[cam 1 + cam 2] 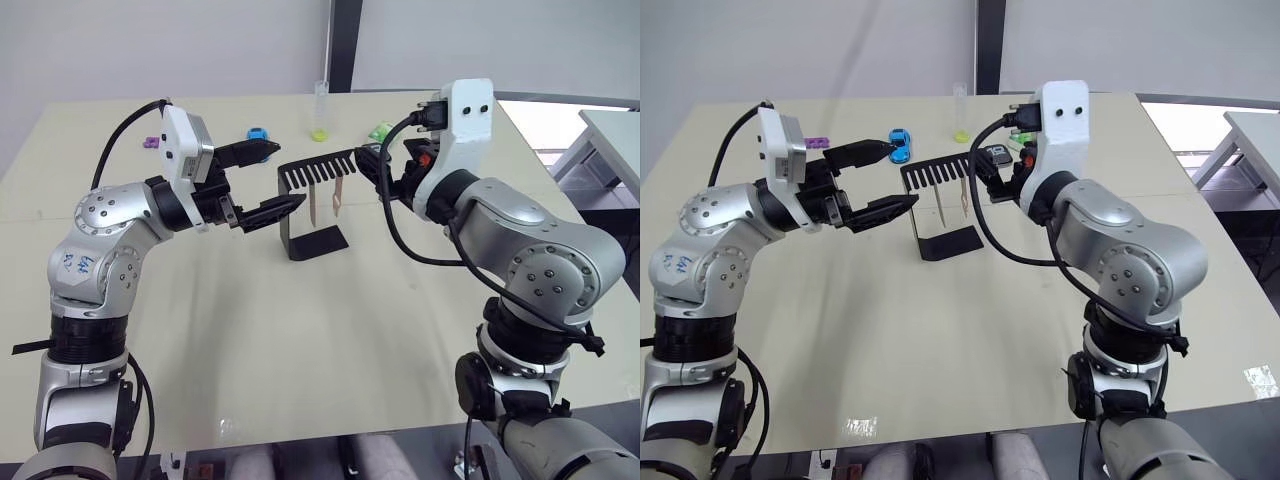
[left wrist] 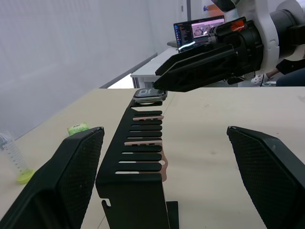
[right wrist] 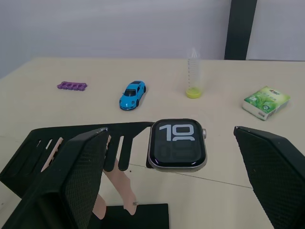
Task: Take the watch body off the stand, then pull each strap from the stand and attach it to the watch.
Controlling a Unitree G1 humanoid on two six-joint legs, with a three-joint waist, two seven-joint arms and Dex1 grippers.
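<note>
Left eye view: mid-bench, the left gripper [image 1: 262, 180] gapes open beside the stand [image 1: 312, 210], straps [image 1: 324, 200] (soft, thin) hanging from its comb. The watch body [image 3: 177, 144], small, likely slippery, sits on the comb between the right gripper's [image 3: 177, 191] spread fingers; best taken by the rim.

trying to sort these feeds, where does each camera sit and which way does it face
Left eye: on the head, looking down over both arms at the stand.
Right eye: beside it, same scene.
Left wrist: looks along the open left tool at the stand's comb top.
Right wrist: looks along the open right tool at the watch.
Both wrist views share the watch and the straps.
</note>
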